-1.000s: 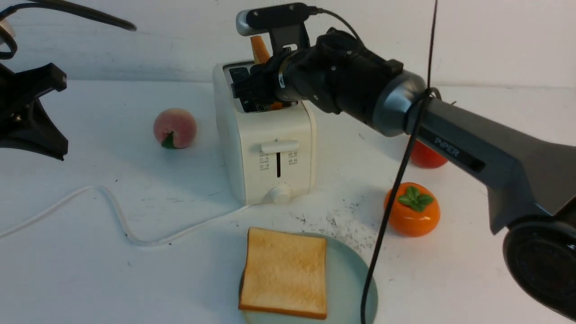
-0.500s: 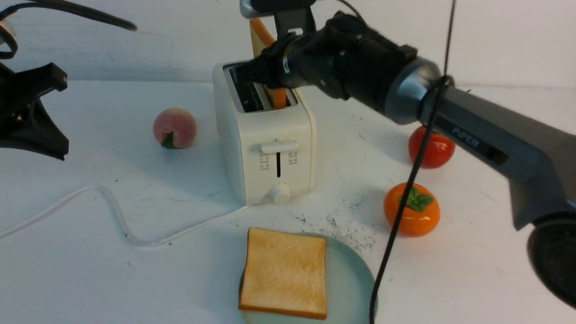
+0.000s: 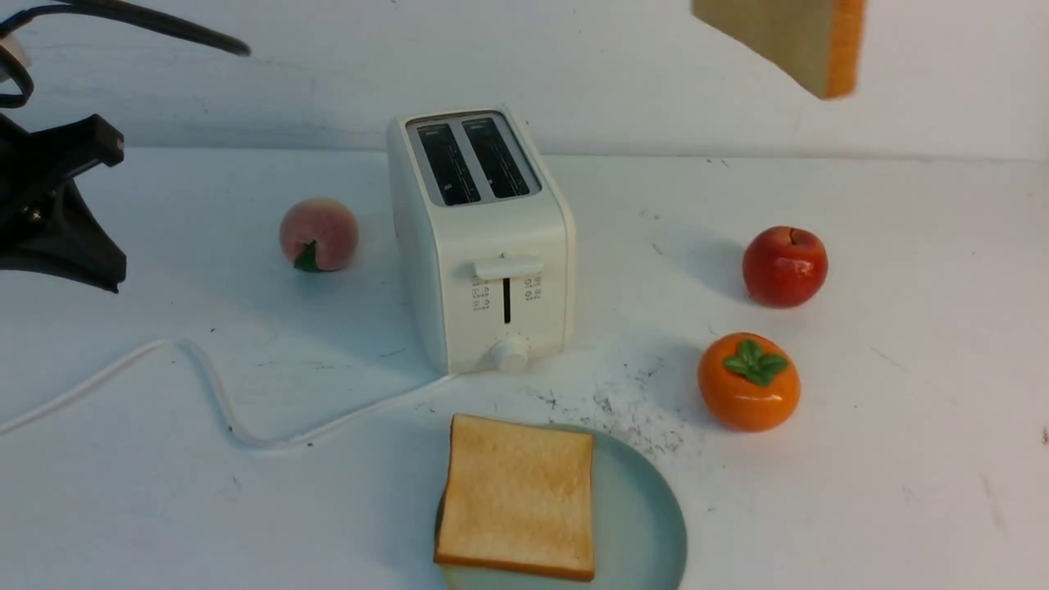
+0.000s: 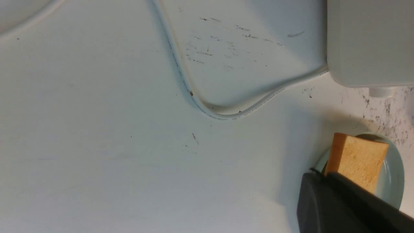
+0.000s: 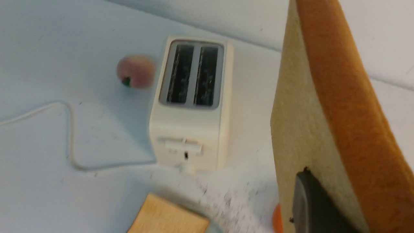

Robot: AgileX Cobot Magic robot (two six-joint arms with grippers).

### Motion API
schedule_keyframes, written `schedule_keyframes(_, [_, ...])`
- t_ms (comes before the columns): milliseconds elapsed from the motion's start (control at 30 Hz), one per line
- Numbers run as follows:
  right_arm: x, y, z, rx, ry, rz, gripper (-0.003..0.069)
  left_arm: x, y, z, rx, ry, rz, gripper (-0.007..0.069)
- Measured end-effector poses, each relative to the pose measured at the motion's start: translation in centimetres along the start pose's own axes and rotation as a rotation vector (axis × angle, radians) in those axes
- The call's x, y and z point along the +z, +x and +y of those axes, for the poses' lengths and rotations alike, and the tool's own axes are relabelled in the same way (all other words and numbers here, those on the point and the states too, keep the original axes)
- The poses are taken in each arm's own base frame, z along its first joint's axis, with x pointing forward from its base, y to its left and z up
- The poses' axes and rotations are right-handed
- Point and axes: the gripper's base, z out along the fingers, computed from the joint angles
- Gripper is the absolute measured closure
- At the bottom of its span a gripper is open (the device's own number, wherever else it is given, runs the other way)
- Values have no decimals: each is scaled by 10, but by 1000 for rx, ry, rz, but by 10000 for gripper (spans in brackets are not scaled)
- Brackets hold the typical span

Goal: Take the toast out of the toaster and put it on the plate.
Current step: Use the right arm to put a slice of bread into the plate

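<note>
Toast [image 3: 787, 41] hangs high above the tabletop [image 3: 901, 459], clamped in the right end effector [image 5: 318, 197]; toaster [image 3: 483, 246] stands mid-tabletop; left end effector [image 4: 323, 184] has its jaws together.

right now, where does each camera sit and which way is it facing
front: between the arms, facing forward over the toaster and plate; the left arm shows at the edge.
left wrist: on the left arm, looking down at the cord and plate; the dark left fingers show.
right wrist: raised high, looking down on the toaster past the held slice and one right finger.
all three share the toaster.
</note>
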Motion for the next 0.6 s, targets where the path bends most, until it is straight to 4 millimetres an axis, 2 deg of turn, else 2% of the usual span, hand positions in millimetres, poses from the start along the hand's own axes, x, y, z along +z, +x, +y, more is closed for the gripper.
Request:
schedule_keyframes(67, [-14,31,0,17,-66,69,531,0,0,0,-2,5,0,613])
schedule_keyframes(100, [-15,35,1,18,-71,79,531,0,0,-1,-2,6,0,613])
schedule_keyframes(133, [-16,49,0,22,-87,116,531,0,0,-1,-3,7,0,612])
schedule_keyframes(167, [-12,80,3,34,-145,184,531,0,0,-1,-4,11,0,609])
schedule_keyframes(233, [-4,101,7,43,-191,203,531,0,0,-1,-5,14,0,608])
schedule_keyframes(267, [6,117,11,58,-237,206,531,0,0,-2,-7,20,0,607])
schedule_keyframes(300, [29,142,19,103,-318,212,531,0,0,-3,-10,28,0,607])
schedule_keyframes(367, [55,162,28,142,-385,230,531,0,0,-3,-13,38,-1,607])
schedule_keyframes(400, [58,164,30,157,-400,236,531,0,0,-3,-13,38,-1,607])
schedule_keyframes(467, [94,181,39,194,-449,296,531,0,0,-4,-15,44,-1,607])
schedule_keyframes(567, [127,185,48,198,-486,332,531,0,0,-4,-16,48,0,605])
schedule_keyframes(600, [131,186,49,191,-488,338,531,0,0,-4,-16,48,0,605])
